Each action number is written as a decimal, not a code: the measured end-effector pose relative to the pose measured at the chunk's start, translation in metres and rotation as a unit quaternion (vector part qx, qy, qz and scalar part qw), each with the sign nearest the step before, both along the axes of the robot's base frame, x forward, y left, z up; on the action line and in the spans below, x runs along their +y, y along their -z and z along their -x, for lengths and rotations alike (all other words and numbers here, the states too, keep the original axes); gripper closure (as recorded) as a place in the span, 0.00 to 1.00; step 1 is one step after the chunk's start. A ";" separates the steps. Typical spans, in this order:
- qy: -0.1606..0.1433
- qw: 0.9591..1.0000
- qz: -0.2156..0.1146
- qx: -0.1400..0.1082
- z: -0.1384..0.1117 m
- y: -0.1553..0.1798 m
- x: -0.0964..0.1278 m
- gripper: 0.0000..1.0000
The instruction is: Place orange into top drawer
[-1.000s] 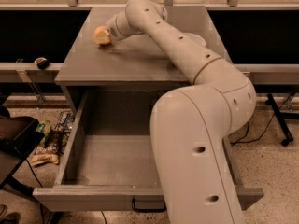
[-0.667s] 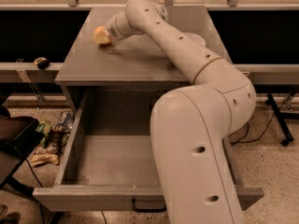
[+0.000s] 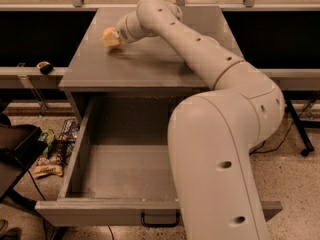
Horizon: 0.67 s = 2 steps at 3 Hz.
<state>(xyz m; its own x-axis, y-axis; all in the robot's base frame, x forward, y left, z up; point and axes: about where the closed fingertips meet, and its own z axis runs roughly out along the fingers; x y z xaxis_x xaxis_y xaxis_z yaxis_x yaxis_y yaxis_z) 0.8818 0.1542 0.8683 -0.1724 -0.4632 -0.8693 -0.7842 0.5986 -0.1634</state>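
Note:
The orange (image 3: 109, 37) is held in my gripper just over the grey cabinet top (image 3: 150, 59), near its back left. My gripper (image 3: 118, 34) is at the end of the long beige arm and is closed on the orange, low over the cabinet top. The top drawer (image 3: 79, 156) is pulled wide open below the cabinet top. Its speckled grey floor is bare where I can see it, and its small black handle (image 3: 160, 218) shows on the front. My arm's large lower segment (image 3: 220, 159) covers the drawer's right part.
Snack packets (image 3: 52, 151) lie on the floor left of the drawer, next to a dark object (image 3: 17, 146). A small dark thing (image 3: 44, 66) rests on the ledge at the left. A black stand leg and cable (image 3: 299, 134) are at the right.

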 end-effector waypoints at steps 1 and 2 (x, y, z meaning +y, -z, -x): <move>0.032 0.999 -0.017 -0.037 0.020 -0.047 -0.046 1.00; 0.086 0.993 -0.036 -0.078 0.075 -0.118 -0.129 1.00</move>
<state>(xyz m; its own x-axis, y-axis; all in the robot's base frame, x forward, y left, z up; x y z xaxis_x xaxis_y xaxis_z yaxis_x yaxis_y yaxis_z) 0.8071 0.0252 0.9862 -0.1044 -0.3746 -0.9213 -0.6376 0.7361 -0.2271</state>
